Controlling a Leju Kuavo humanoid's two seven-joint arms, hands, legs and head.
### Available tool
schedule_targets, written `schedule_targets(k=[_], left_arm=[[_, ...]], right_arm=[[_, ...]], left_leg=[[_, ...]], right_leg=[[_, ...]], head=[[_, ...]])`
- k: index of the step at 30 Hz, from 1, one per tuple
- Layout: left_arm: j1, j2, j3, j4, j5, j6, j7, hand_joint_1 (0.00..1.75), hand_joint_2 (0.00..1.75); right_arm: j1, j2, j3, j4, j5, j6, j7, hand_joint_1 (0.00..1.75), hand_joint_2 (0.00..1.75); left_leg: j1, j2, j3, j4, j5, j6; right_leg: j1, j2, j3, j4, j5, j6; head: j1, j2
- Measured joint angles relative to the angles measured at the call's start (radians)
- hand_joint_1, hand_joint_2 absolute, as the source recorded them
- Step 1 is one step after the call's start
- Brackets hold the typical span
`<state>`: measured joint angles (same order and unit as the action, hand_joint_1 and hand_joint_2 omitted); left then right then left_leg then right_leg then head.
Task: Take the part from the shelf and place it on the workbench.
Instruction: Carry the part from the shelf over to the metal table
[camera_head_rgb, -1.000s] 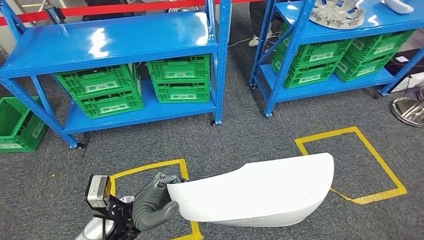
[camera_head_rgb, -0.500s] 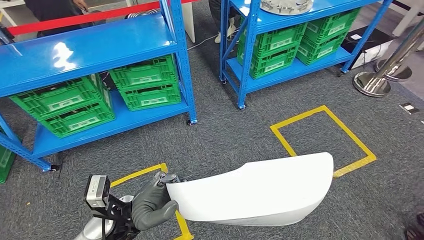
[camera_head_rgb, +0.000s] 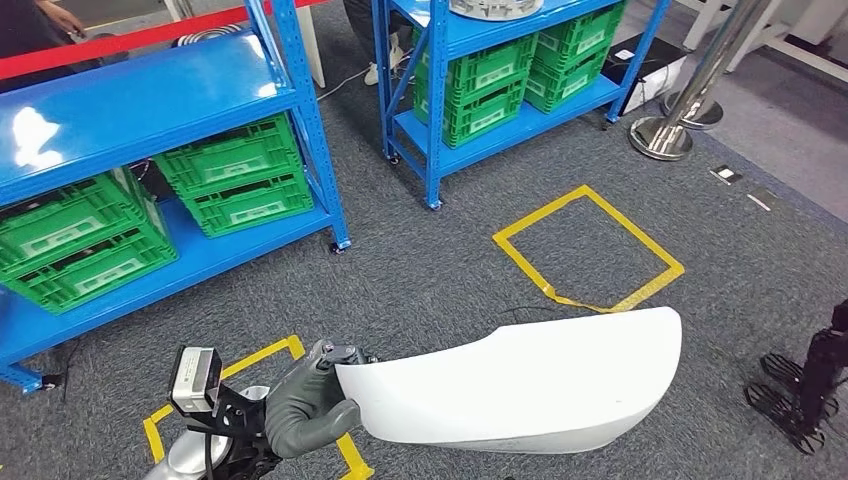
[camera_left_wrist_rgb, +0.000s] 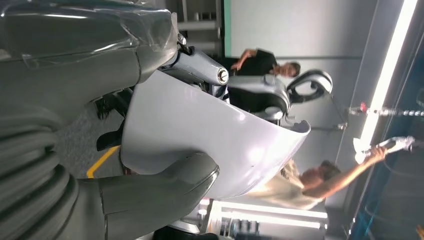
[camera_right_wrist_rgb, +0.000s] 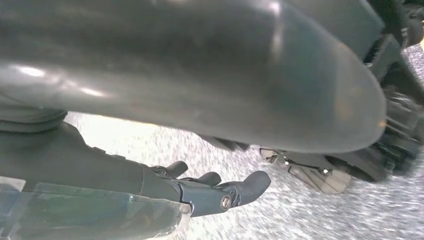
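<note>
White curved panel (camera_head_rgb: 520, 385): your left hand (camera_head_rgb: 305, 410) grips its 9 o'clock edge (level for carrying); right hand (camera_right_wrist_rgb: 220, 192) loosely open, empty.

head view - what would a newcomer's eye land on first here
The big curved white part stretches across the foreground, held at one end by the left hand. Behind it stand blue shelves stacked with green crates, and a yellow tape square marks the grey carpet.

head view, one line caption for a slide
Left hand holds a white curved part above grey carpet, blue shelves with green crates behind.
</note>
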<state>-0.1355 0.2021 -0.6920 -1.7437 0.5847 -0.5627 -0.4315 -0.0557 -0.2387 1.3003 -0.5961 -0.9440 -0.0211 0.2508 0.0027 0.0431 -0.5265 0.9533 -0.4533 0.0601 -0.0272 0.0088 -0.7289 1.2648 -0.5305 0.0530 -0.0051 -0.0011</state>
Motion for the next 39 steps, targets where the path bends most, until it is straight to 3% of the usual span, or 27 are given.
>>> schedule_targets(k=[1,3,5,8,10,12,14,15,16,17,19,21,23,25,27,29,30,31,33,34,36,38,39], left_arm=[[0.000,0.000,-0.001,0.000,0.000,0.000,0.000,1.75,1.75],[-0.001,0.000,-0.002,0.000,0.000,0.000,0.000,1.75,1.75],[-0.004,0.000,-0.003,0.000,-0.001,0.000,0.001,1.75,1.75],[-0.011,-0.001,-0.005,0.000,-0.004,0.001,0.005,1.75,1.75],[-0.017,0.000,-0.006,0.000,-0.006,0.002,0.007,1.75,1.75],[-0.019,0.001,-0.007,0.001,-0.006,0.000,0.009,1.75,1.75],[-0.019,0.003,-0.010,0.003,-0.006,-0.001,0.010,1.75,1.75],[-0.020,0.004,-0.012,0.005,-0.005,-0.002,0.010,1.75,1.75],[-0.022,0.004,-0.014,0.006,-0.005,-0.002,0.010,1.75,1.75],[-0.023,0.004,-0.016,0.006,-0.004,-0.002,0.010,1.75,1.75],[-0.027,0.004,-0.018,0.006,-0.003,-0.004,0.008,1.75,1.75],[-0.032,0.006,-0.019,0.006,-0.003,-0.007,0.007,1.75,1.75],[-0.036,0.007,-0.019,0.004,-0.004,-0.010,0.006,1.75,1.75],[-0.038,0.006,-0.019,0.002,-0.004,-0.011,0.006,1.75,1.75],[-0.038,0.006,-0.020,0.001,-0.005,-0.012,0.006,1.75,1.75],[-0.036,0.007,-0.021,0.003,-0.007,-0.014,0.006,1.75,1.75],[-0.036,0.007,-0.021,0.003,-0.008,-0.016,0.007,1.75,1.75],[-0.036,0.007,-0.021,0.004,-0.009,-0.017,0.007,1.75,1.75],[-0.036,0.007,-0.021,0.004,-0.009,-0.018,0.007,1.75,1.75],[-0.037,0.007,-0.020,0.004,-0.009,-0.019,0.007,1.75,1.75],[-0.037,0.008,-0.020,0.003,-0.010,-0.019,0.008,1.75,1.75],[-0.038,0.007,-0.019,0.003,-0.011,-0.020,0.008,1.75,1.75],[-0.038,0.007,-0.019,0.002,-0.011,-0.020,0.008,1.75,1.75]], right_arm=[[0.001,0.000,-0.001,0.002,0.000,0.000,0.000,0.00,0.00],[0.001,0.000,-0.004,0.005,0.001,0.000,-0.001,0.00,0.00],[0.000,0.002,-0.008,0.007,0.001,0.000,-0.004,0.00,0.00],[0.005,0.008,-0.010,0.012,0.001,0.000,-0.012,0.00,0.00],[0.007,0.014,-0.011,0.016,0.001,0.001,-0.018,0.00,0.00],[0.005,0.023,-0.015,0.027,0.001,0.008,-0.036,0.00,0.00],[0.001,0.038,-0.020,0.052,0.002,0.018,-0.053,0.00,0.00],[0.000,0.046,-0.021,0.065,0.004,0.020,-0.056,0.00,0.00],[-0.001,0.052,-0.023,0.075,0.006,0.018,-0.057,0.00,0.00],[-0.001,0.057,-0.025,0.082,0.010,0.016,-0.057,0.00,0.00],[-0.006,0.065,-0.031,0.090,0.018,0.008,-0.055,0.00,0.00],[-0.011,0.073,-0.037,0.099,0.026,0.003,-0.054,0.00,0.00],[-0.011,0.078,-0.040,0.107,0.029,0.001,-0.053,0.00,0.00],[-0.010,0.081,-0.042,0.115,0.031,0.001,-0.056,0.00,0.00],[-0.015,0.085,-0.046,0.125,0.032,0.003,-0.065,0.00,0.00],[-0.020,0.093,-0.050,0.143,0.031,0.011,-0.074,0.00,0.00],[-0.021,0.097,-0.052,0.155,0.028,0.017,-0.078,0.00,0.00],[-0.021,0.101,-0.055,0.166,0.026,0.023,-0.082,0.00,0.00],[-0.022,0.108,-0.061,0.184,0.022,0.031,-0.087,0.00,0.00],[-0.025,0.112,-0.064,0.191,0.022,0.034,-0.088,0.00,0.00],[-0.030,0.120,-0.068,0.206,0.023,0.037,-0.091,0.00,0.00],[-0.031,0.125,-0.069,0.221,0.026,0.038,-0.092,0.00,0.00],[-0.030,0.127,-0.069,0.227,0.028,0.039,-0.092,0.00,0.00]], left_leg=[[0.000,0.012,-0.001,0.002,0.000,-0.002],[-0.002,0.035,-0.003,0.011,-0.005,-0.010],[-0.007,0.053,-0.007,0.023,-0.011,-0.022],[-0.003,0.068,-0.010,0.031,-0.014,-0.037],[0.005,0.033,-0.026,0.071,-0.049,-0.048],[0.010,-0.019,-0.075,0.189,-0.120,-0.055],[0.010,-0.037,-0.127,0.309,-0.168,-0.056],[0.010,-0.040,-0.133,0.323,-0.164,-0.054],[0.010,-0.044,-0.119,0.298,-0.141,-0.049],[0.009,-0.053,-0.088,0.239,-0.106,-0.042],[0.008,-0.097,-0.022,0.105,-0.050,-0.022],[0.003,-0.124,0.004,0.046,-0.038,-0.007],[0.000,-0.106,0.006,0.032,-0.031,0.001],[0.003,-0.080,0.013,0.008,-0.014,0.005],[0.003,-0.052,0.014,-0.007,-0.002,0.006],[0.001,-0.022,0.007,-0.006,0.000,0.005],[0.001,-0.007,0.005,-0.005,0.001,0.004],[0.001,0.006,0.003,-0.003,0.001,0.002],[0.002,0.029,0.000,0.006,-0.003,-0.005],[0.000,0.039,-0.003,0.013,-0.007,-0.013],[-0.004,0.057,-0.007,0.027,-0.015,-0.027],[0.000,0.070,-0.009,0.031,-0.016,-0.038],[0.004,0.062,-0.010,0.036,-0.021,-0.043]], right_leg=[[-0.003,-0.007,0.029,-0.042,0.016,0.010],[-0.005,-0.042,0.118,-0.188,0.056,0.025],[-0.002,-0.064,0.168,-0.275,0.075,0.017],[0.002,-0.041,0.164,-0.282,0.082,-0.007],[-0.003,-0.022,0.160,-0.285,0.090,-0.021],[-0.002,-0.002,0.153,-0.285,0.097,-0.031],[0.003,0.021,0.146,-0.284,0.102,-0.037],[0.005,0.034,0.144,-0.284,0.104,-0.039],[0.008,0.047,0.143,-0.283,0.107,-0.039],[0.010,0.059,0.143,-0.283,0.109,-0.039],[0.011,0.082,0.140,-0.283,0.115,-0.034],[0.006,0.102,0.131,-0.284,0.124,-0.023],[0.004,0.118,0.122,-0.287,0.133,-0.009],[0.009,0.082,0.101,-0.260,0.120,-0.005],[0.010,0.024,0.049,-0.158,0.068,-0.011],[0.004,0.005,-0.006,-0.032,0.016,-0.008],[0.001,0.002,-0.013,-0.005,0.008,-0.001],[-0.003,-0.003,0.002,-0.019,0.014,0.010],[-0.010,-0.031,0.084,-0.148,0.051,0.031],[-0.010,-0.050,0.124,-0.213,0.066,0.033],[-0.006,-0.067,0.163,-0.278,0.080,0.021],[0.000,-0.048,0.157,-0.277,0.086,0.001],[-0.001,-0.039,0.155,-0.278,0.089,-0.006]], head=[[0.000,0.000],[0.000,0.000],[-0.002,0.000],[-0.005,0.000],[-0.006,0.000],[-0.008,0.000],[-0.008,0.000],[-0.007,0.000],[-0.007,0.000],[-0.007,0.000],[-0.006,0.000],[-0.006,0.000],[-0.009,0.000],[-0.007,0.000],[-0.004,0.000],[-0.003,0.000],[-0.003,0.000],[-0.003,0.000],[-0.003,0.000],[-0.003,0.000],[-0.005,0.000],[-0.008,0.000],[-0.008,0.000]])
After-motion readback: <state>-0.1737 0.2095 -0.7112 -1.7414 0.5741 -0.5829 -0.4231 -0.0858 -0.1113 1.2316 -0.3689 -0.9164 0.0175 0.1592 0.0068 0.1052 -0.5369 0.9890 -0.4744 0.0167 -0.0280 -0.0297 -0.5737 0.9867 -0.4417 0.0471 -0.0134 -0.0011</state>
